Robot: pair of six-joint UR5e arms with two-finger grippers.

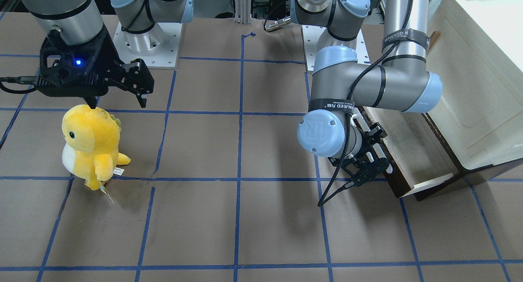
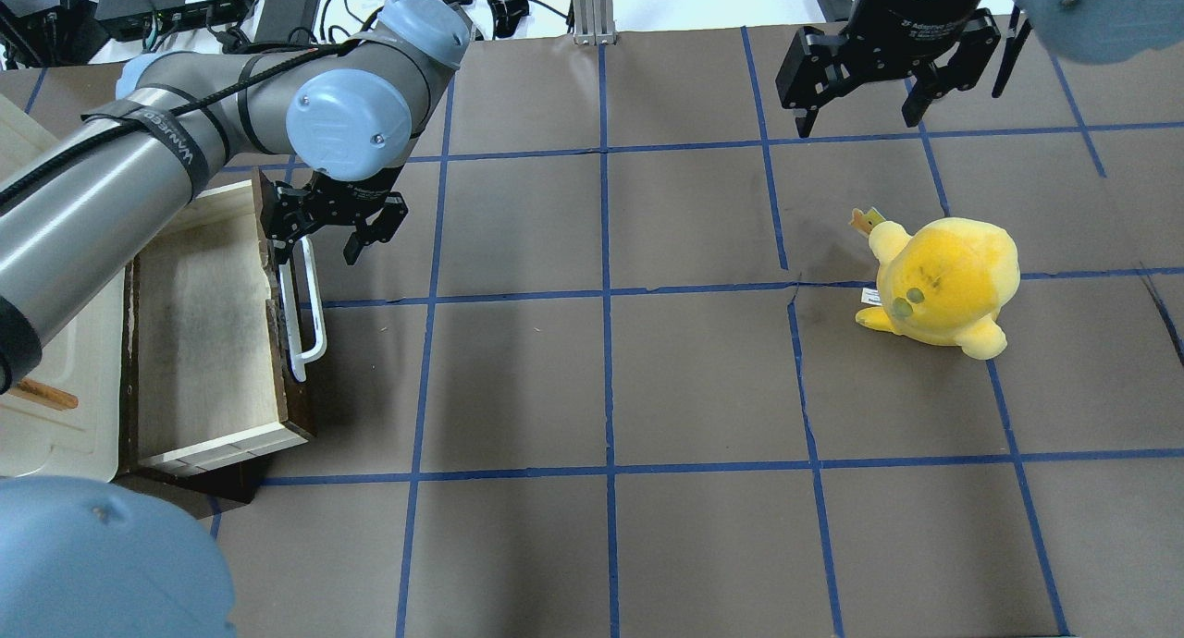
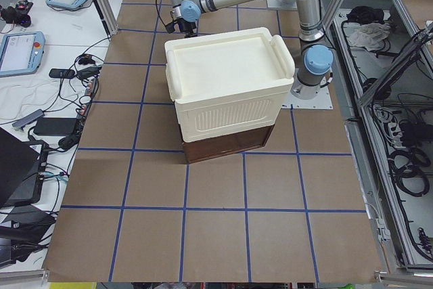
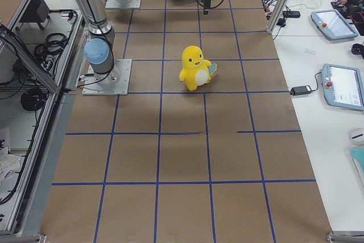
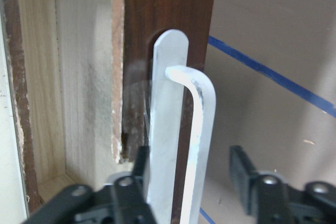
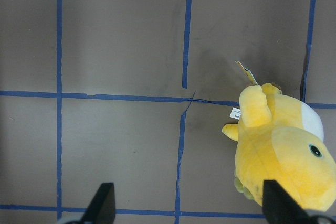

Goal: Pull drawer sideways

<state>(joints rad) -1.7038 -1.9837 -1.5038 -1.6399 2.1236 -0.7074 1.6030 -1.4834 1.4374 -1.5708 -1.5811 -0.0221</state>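
Drawer [image 2: 203, 324] handle [image 5: 202, 108] between spread left jaws

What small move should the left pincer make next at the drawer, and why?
Probably lift the left pincer away from the white handle: its fingers stand open on either side of the bar's end, not gripping. The drawer already stands well out.

Overhead: behind robot, looking forward and down on table [image 2: 647, 388]
Front: opposite side, facing robot, steeply down
Sides: high at either table end, distant
Left wrist: close on drawer [image 5: 168, 9]
Right wrist: above plush toy [image 6: 283, 156], shared with overhead
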